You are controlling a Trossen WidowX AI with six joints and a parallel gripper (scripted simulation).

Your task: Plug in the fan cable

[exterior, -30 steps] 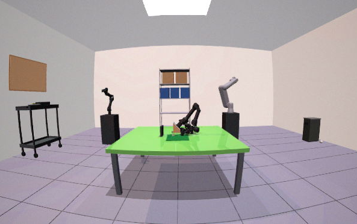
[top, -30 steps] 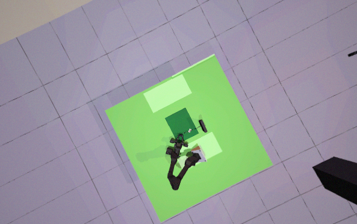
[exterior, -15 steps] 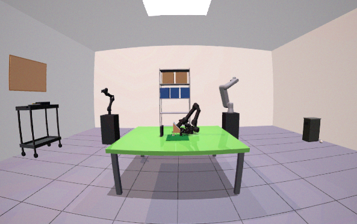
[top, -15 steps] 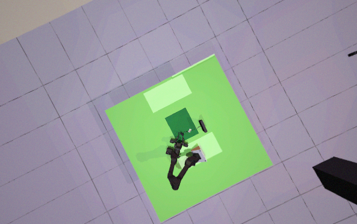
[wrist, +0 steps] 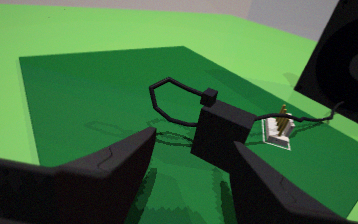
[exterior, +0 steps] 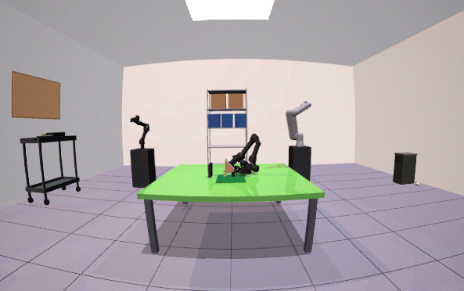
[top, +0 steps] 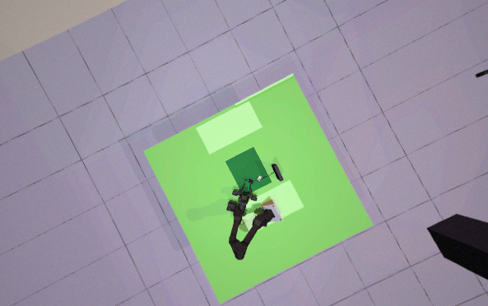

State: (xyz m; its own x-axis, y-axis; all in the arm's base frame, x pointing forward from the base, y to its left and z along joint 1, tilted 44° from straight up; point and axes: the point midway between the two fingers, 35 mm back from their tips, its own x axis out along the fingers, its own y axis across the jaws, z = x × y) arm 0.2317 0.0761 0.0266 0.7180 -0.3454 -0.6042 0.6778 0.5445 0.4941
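The green board [top: 247,162] [wrist: 80,90] lies flat. The white four-pin header [top: 259,178] [wrist: 277,136] stands on it with bare brass pins. My gripper [top: 247,183] [wrist: 192,141] is open above the board. The black plug [wrist: 222,131] is tilted between and just beyond the fingertips, nearer the right finger; a gap shows to the left finger. Whether it touches the right finger is unclear. It appears raised above the board, left of the header in the wrist view. Its cable [wrist: 169,80] loops beside it and passes behind the pins to the fan.
The black fan [top: 277,172] [exterior: 210,170] [wrist: 325,55] stands upright beside the board, close to the header. The green table [top: 322,185] [exterior: 169,189] carries everything. A white and orange piece [top: 275,211] is by the arm's base. Other robots stand on pedestals farther off.
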